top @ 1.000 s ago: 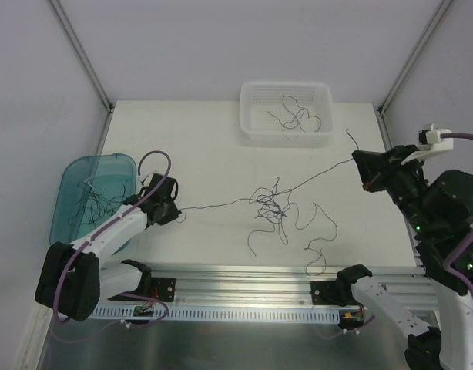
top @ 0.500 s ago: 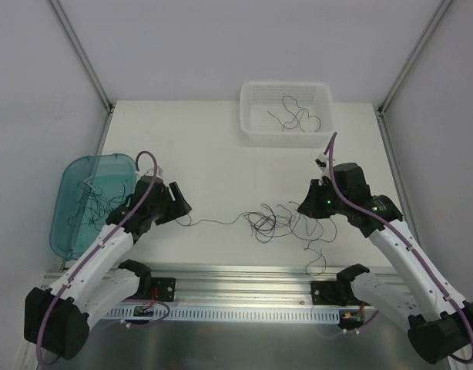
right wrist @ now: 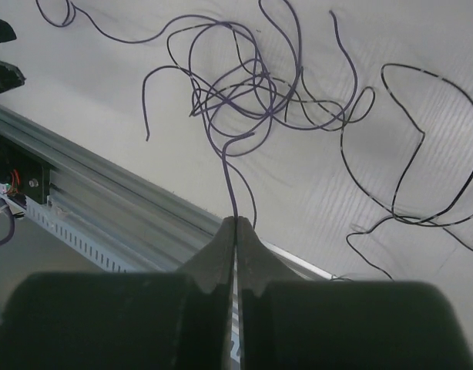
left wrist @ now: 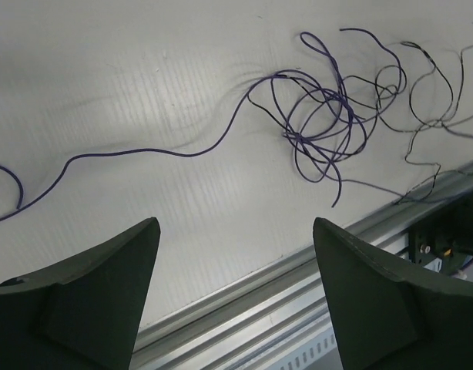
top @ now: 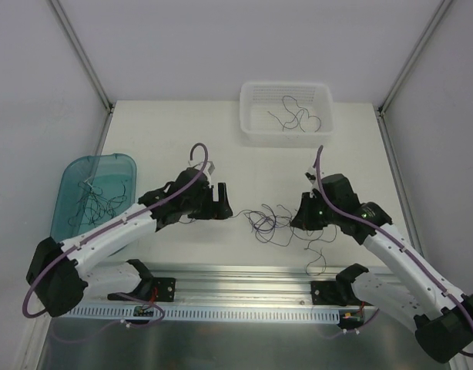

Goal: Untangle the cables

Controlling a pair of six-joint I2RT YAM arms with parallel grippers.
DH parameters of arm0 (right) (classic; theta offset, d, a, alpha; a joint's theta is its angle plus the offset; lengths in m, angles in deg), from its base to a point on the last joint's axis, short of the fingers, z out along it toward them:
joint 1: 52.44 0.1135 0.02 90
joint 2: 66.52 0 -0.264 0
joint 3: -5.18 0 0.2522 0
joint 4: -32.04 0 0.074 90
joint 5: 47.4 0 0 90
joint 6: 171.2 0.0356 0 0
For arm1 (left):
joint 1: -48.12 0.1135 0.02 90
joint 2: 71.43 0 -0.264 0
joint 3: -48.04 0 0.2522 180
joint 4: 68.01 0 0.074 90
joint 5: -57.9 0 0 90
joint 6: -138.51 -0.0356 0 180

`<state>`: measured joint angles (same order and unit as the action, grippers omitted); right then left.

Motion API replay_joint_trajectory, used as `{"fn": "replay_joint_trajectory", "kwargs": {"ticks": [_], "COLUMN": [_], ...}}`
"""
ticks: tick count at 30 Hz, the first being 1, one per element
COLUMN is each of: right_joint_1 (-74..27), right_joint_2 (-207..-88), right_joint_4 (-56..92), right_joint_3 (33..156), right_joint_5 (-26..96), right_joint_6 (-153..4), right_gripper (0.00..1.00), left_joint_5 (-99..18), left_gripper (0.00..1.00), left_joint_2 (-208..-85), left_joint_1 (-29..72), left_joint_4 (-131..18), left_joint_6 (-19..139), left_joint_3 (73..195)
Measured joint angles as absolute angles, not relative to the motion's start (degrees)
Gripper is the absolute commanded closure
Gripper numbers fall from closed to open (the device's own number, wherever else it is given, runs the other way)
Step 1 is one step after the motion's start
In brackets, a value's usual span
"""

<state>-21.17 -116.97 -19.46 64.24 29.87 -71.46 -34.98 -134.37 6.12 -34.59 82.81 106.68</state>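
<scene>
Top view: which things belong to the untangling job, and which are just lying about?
Job: tangled cables; right gripper, shut on a purple strand; left gripper, open.
Lying about: white basket; teal bin. Each holds loose strands.

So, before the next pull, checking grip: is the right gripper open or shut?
Shut. On the right gripper the jaws meet, pinching a purple cable.

Left tool [left wrist: 235,287] spread wide above tangled cables [left wrist: 325,127].
</scene>
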Motion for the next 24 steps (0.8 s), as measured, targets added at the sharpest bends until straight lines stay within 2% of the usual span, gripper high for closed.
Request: {"fn": "replay_joint_trajectory", "kwargs": {"ticks": [10,18,19,22,23,24], "right_joint_1": [-12.8,-8.0,-7.7,-6.9,-6.6,-6.3], "right_joint_2": [-115.1,-115.4,-115.7,-116.4,-116.5,-116.6], "right_joint_4": [-14.4,-10.4,-10.1,-9.4,-9.3,-9.1], "right_joint_3": [56.4,54.6,54.4,53.9,53.8,53.8], "right_joint_5": [35.6,39.9,40.1,40.6,40.7,40.9], "right_joint_6": [-64.7,-61.6,-61.3,-60.6,-60.5,-60.3], "right_gripper": [0.92,0.85,0.82,0.64,0.53,0.49], "left_joint_5": [-22.7,-14.6,-13.9,-12.2,-11.9,-11.7], "left_gripper": [0.18,0.19,0.20,0.26,0.28,0.35], "left_joint_2": [-151.3,-154.5,-155.1,-157.1,-157.8,-158.3], "left_joint_1": [-1.2,-1.4,-1.4,-1.4,-1.4,-1.4], "left_joint_4": [-36.2,-37.2,-37.4,-38.1,-38.2,-38.3], "left_joint_6": [102.5,117.1,118.6,121.8,122.7,123.2], "left_joint_3": [111.0,110.6,110.6,110.6,110.6,110.6]}}
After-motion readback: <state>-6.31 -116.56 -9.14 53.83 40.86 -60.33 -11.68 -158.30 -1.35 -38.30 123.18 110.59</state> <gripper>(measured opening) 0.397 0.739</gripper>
